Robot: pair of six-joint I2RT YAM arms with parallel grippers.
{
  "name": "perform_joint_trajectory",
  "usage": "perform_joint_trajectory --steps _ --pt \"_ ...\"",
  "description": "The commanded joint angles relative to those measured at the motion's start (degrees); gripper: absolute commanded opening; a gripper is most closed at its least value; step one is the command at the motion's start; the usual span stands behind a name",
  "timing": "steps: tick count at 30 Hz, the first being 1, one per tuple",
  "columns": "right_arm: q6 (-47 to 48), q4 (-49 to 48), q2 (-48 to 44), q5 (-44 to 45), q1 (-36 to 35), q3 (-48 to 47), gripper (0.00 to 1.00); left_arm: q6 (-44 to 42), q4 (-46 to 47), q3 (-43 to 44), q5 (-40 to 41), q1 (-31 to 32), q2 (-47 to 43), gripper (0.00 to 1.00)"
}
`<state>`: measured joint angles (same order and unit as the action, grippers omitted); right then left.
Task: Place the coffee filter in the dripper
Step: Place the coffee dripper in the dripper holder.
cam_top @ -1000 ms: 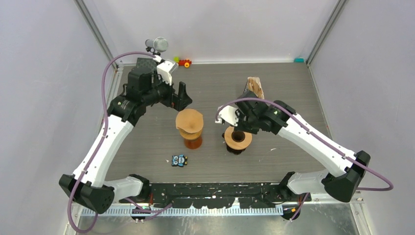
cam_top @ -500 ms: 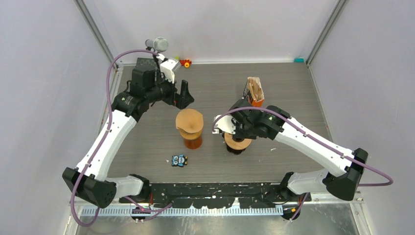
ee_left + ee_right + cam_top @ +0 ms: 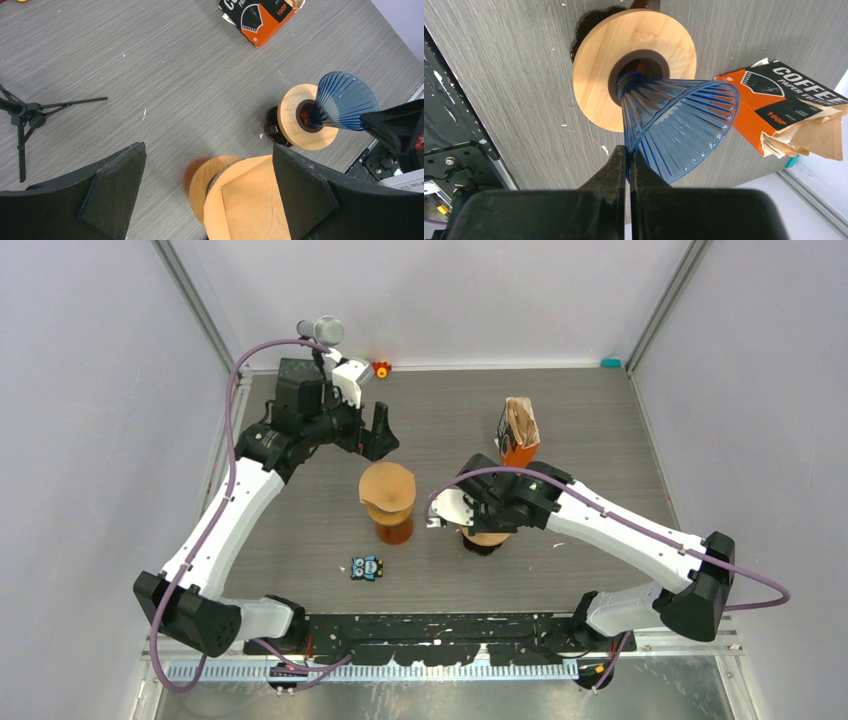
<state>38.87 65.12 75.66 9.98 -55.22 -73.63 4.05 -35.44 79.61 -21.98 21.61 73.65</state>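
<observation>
1. Right gripper – jaws pinched almost together on the rim of the blue dripper. The thin rim edge sits between the two fingers.
2. The dripper is tilted, not upright. Its narrow end sits in the hole of the wooden ring and its wide mouth leans over toward the gripper.
3. The wooden ring rests on a dark base on the table, right of centre in the top view.
4. Coffee filter – brown paper lying on top of the second stand, which is a wooden collar over an amber glass vessel. It is not in the dripper. It sits apart from it, to the left in the top view, with bare table between the two stands.
5. Left gripper: jaws spread wide, holding nothing. It hovers above and just behind the filter, and the wrist view shows the filter low between the two fingers.
6. The orange filter box is on the far side, behind the right arm. Loose brown filters poke out of its open end.
7. Also on the table: a microphone on a small tripod at the far left corner, and a small blue toy near the front edge, in front of the amber vessel.
</observation>
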Motion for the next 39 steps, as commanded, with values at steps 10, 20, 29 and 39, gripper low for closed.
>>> perform_joint_trajectory --steps 10,20,29,39 --pt "0.0 -4.9 1.0 4.9 -1.9 4.1 0.01 0.6 2.8 4.1 -2.6 0.7 3.1 0.98" --pt "-1.0 -5.7 0.7 3.3 -2.9 6.5 0.27 0.7 0.6 9.2 -3.8 5.7 10.4 0.91" --pt "-3.8 -5.9 -2.5 -0.1 -2.3 4.7 0.61 -1.0 0.6 11.2 -3.2 8.8 11.8 0.91" --pt "-11.6 -6.8 -11.1 -14.1 10.9 1.0 0.66 1.0 1.0 12.5 -0.8 12.6 13.5 0.89"
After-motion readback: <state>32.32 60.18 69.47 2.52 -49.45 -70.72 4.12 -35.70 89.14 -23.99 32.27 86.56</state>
